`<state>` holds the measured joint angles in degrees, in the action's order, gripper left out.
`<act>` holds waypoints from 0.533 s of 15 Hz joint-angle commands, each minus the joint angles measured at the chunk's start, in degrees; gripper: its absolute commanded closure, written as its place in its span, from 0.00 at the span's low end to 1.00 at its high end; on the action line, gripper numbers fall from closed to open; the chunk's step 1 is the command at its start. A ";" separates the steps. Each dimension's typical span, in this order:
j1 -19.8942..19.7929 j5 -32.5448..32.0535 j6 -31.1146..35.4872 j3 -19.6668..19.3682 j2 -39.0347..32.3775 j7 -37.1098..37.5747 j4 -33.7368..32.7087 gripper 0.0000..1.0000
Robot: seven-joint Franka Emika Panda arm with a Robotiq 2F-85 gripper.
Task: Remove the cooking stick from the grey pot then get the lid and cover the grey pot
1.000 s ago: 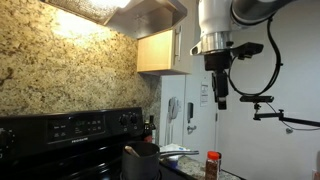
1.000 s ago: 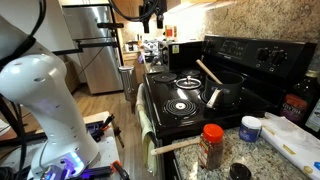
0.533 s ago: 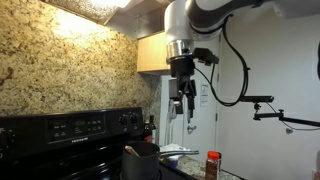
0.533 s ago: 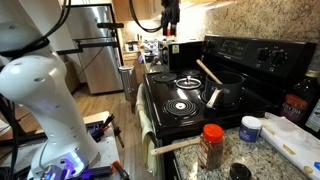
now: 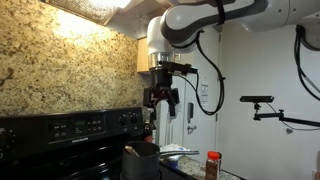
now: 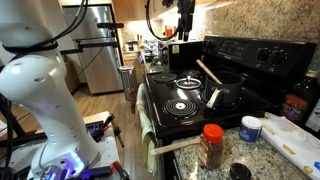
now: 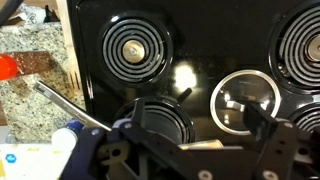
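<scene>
The grey pot (image 6: 228,88) stands on the black stove with its long handle pointing toward the counter. The pale cooking stick (image 6: 207,71) leans out of it. The pot also shows in the wrist view (image 7: 160,122), with the stick (image 7: 200,147) across it, and in an exterior view (image 5: 141,163). The round lid (image 7: 247,100) lies between the burners beside the pot and also shows in an exterior view (image 6: 187,82). My gripper (image 6: 185,24) hangs high above the stove, open and empty. In the wrist view (image 7: 205,135) its fingers frame the pot and lid.
A red-capped bottle (image 6: 211,145) and a blue tub with a white lid (image 6: 250,128) stand on the granite counter by the stove's edge (image 6: 150,120). The stove's control panel (image 6: 250,55) rises behind the pot. A range hood (image 5: 110,12) hangs overhead.
The arm has swung across from beside the stove to above it, and the gripper now hangs over the pot and lid. The pot, stick and lid have not moved.
</scene>
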<state>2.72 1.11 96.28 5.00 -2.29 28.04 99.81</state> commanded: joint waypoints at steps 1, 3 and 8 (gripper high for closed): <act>0.69 0.02 -0.19 -0.56 0.13 -0.01 -0.19 0.00; 0.74 0.02 -0.21 -0.53 0.35 -0.01 -0.19 0.00; -0.13 13.11 -0.41 -1.80 -3.54 1.49 -1.44 0.00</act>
<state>3.01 7.51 96.08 4.11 -2.93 27.74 99.79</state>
